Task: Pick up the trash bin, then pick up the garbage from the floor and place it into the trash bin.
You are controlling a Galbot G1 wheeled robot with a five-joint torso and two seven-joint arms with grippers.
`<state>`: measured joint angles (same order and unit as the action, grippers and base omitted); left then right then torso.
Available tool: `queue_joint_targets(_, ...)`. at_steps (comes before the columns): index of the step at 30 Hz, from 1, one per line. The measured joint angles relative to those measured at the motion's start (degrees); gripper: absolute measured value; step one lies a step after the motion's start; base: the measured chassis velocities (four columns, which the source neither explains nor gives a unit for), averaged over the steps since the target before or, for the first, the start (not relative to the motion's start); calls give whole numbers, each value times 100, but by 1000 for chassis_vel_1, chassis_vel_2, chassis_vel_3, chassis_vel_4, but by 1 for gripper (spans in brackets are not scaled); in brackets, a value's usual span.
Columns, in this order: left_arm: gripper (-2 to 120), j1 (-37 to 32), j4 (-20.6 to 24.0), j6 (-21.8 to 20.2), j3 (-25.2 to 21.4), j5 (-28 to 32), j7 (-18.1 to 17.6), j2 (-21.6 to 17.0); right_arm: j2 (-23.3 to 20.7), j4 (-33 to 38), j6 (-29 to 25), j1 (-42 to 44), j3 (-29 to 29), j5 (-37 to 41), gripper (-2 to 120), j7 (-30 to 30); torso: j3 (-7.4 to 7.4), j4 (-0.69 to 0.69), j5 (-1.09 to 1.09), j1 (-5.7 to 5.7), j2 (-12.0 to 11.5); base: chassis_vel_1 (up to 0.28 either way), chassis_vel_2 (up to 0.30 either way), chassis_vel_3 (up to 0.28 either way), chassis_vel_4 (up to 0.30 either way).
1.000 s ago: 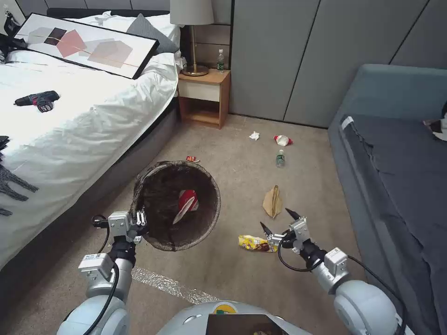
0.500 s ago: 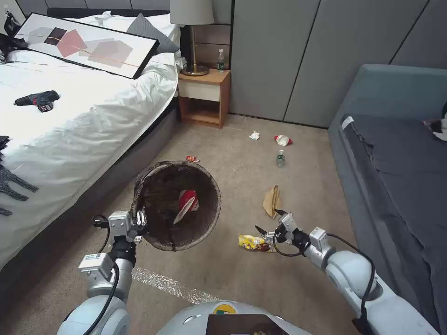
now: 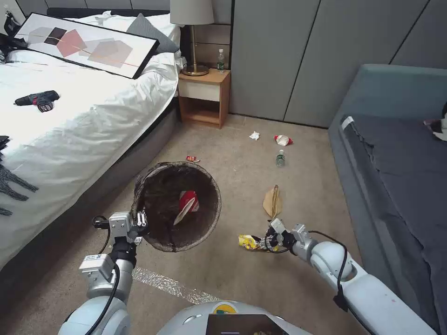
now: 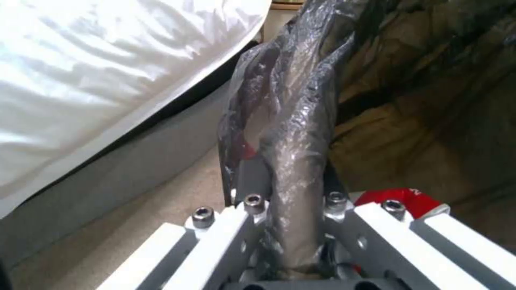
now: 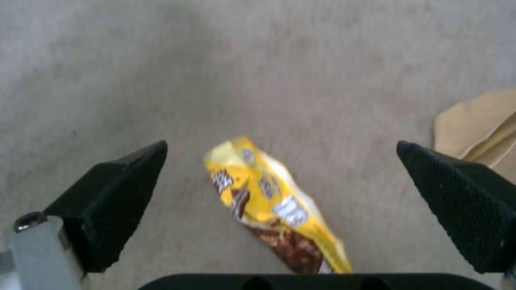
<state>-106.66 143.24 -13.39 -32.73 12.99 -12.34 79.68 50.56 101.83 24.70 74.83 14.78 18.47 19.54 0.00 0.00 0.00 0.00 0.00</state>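
My left gripper (image 3: pixel 138 220) (image 4: pixel 290 193) is shut on the near rim of the trash bin (image 3: pixel 177 207), pinching the dark bag-lined rim (image 4: pixel 298 133). The bin is held just off the carpet, and a red-and-white cup (image 3: pixel 187 204) lies inside it. My right gripper (image 3: pixel 263 242) (image 5: pixel 280 146) is open, low over the carpet. A yellow snack wrapper (image 3: pixel 248 242) (image 5: pixel 274 203) lies between its black fingers (image 5: pixel 123 189) without touching them. More garbage lies beyond: a brown paper bag (image 3: pixel 272 202) (image 5: pixel 478 125), a small bottle (image 3: pixel 280 159), a second cup (image 3: pixel 282 140), a tissue (image 3: pixel 254 136) and a tiny red wrapper (image 3: pixel 192 159).
A white bed (image 3: pixel 70 121) with a drill (image 3: pixel 38 100) and a framed picture (image 3: pixel 88 44) runs along the left. A grey sofa (image 3: pixel 400 177) stands on the right. A nightstand (image 3: pixel 204 97) with a lamp stands at the back. A shiny tape strip (image 3: pixel 167 284) lies on the carpet near me.
My right arm has stretched forward and down, bringing its open gripper to the yellow wrapper on the carpet. The left gripper and the bin have stayed put.
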Motion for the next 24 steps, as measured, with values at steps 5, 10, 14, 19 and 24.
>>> queue_joint_targets(5, 3, 2, 0, 8, -5, -5, -3, 1, 107, -303, 127, -130, -178, 41, 100, -87, 0, -1, 0, 0, 0, 0, 0, 0, 0)
queue_joint_targets(10, 3, 9, 0, 12, 1, -10, -4, 3, 199, -481, 312, -283, -298, 116, 100, -226, 0, -1, 0, 0, 0, 0, 0, 0, 0)
queue_joint_targets(14, 3, 20, 0, 16, 7, -12, -5, 0, 302, -683, 521, -504, -423, 226, 100, -313, 0, 0, 0, 0, 0, 0, 0, 0, 0)
queue_joint_targets(19, 3, 30, 0, 17, 8, -13, -10, -6, 432, -938, 730, -751, -581, 413, 100, -462, 0, 0, 0, 0, 0, 0, 0, 0, 0)
queue_joint_targets(24, 3, 40, 0, 21, 9, -13, -15, -5, 523, -1107, 811, -835, -663, 424, 100, -498, 0, 0, 0, 0, 0, 0, 0, 0, 0)
